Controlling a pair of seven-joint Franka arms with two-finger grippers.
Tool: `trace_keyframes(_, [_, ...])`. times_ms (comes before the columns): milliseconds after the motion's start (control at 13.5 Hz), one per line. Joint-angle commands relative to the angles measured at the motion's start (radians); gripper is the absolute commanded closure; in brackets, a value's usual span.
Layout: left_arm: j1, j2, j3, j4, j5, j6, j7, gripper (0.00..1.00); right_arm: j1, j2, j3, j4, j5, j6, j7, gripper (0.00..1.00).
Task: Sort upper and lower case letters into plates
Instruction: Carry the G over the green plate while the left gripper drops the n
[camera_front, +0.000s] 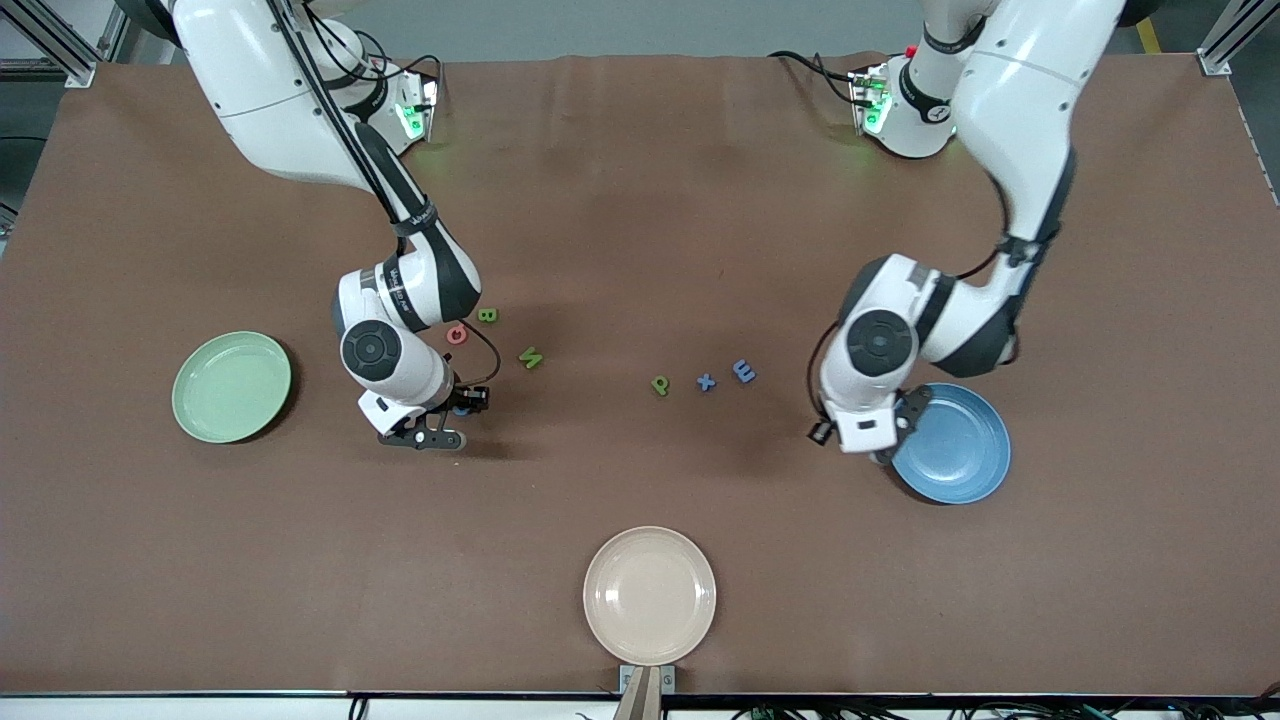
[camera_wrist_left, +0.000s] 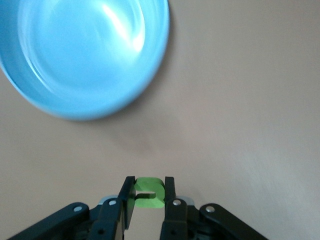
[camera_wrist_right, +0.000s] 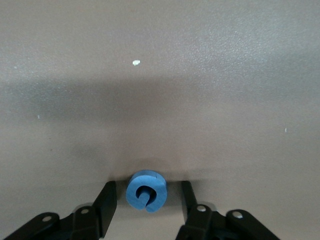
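My left gripper (camera_wrist_left: 149, 196) is pinched tight on a green letter (camera_wrist_left: 148, 192) beside the blue plate (camera_wrist_left: 85, 60). My right gripper (camera_wrist_right: 148, 200) sits half open around a blue letter (camera_wrist_right: 145, 191) on the table, not gripping yet. Both plates, green plate (camera_front: 232, 386) included, look empty, so sorting has barely begun.

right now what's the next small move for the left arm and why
Probably carry the green letter over the blue plate. The left gripper is shut on it above bare table beside the plate. The right gripper straddles a blue letter without gripping it.
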Motion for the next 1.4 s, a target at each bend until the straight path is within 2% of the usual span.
trace_keyframes(0, [0.111, -0.041, -0.01, -0.048, 0.015, -0.037, 0.181, 1.0, 0.004, 0.013, 0.0, 0.008, 0.014, 0.009, 0.008, 0.49])
trace_keyframes(222, [0.227, -0.01, -0.01, -0.051, 0.022, -0.019, 0.296, 1.0, 0.004, 0.015, -0.002, 0.01, 0.014, 0.009, 0.006, 0.62])
trace_keyframes(517, [0.292, 0.034, -0.009, -0.075, 0.039, 0.007, 0.379, 0.93, 0.006, 0.013, -0.002, 0.01, 0.014, 0.012, 0.005, 0.74])
trace_keyframes(591, [0.301, 0.039, -0.009, -0.075, 0.041, 0.01, 0.379, 0.81, 0.006, 0.009, -0.002, 0.01, 0.014, 0.008, 0.006, 0.75])
trace_keyframes(739, [0.301, 0.047, -0.01, -0.071, 0.039, 0.012, 0.369, 0.0, -0.006, -0.041, -0.007, 0.018, 0.012, -0.017, -0.01, 0.75])
trace_keyframes(887, [0.3, 0.036, -0.012, -0.066, 0.033, 0.009, 0.361, 0.0, -0.055, -0.138, -0.01, 0.018, -0.003, -0.182, -0.067, 0.75])
trace_keyframes(1035, [0.294, 0.01, -0.02, -0.065, 0.026, 0.0, 0.355, 0.0, -0.141, -0.232, -0.01, -0.008, -0.003, -0.283, -0.194, 0.75])
trace_keyframes(1183, [0.293, -0.022, -0.087, -0.063, 0.018, -0.043, 0.271, 0.0, -0.26, -0.302, -0.011, -0.054, -0.022, -0.311, -0.373, 0.75])
trace_keyframes(1330, [0.29, -0.024, -0.192, -0.066, 0.018, -0.074, 0.137, 0.0, -0.397, -0.327, -0.011, -0.093, -0.058, -0.298, -0.565, 0.75])
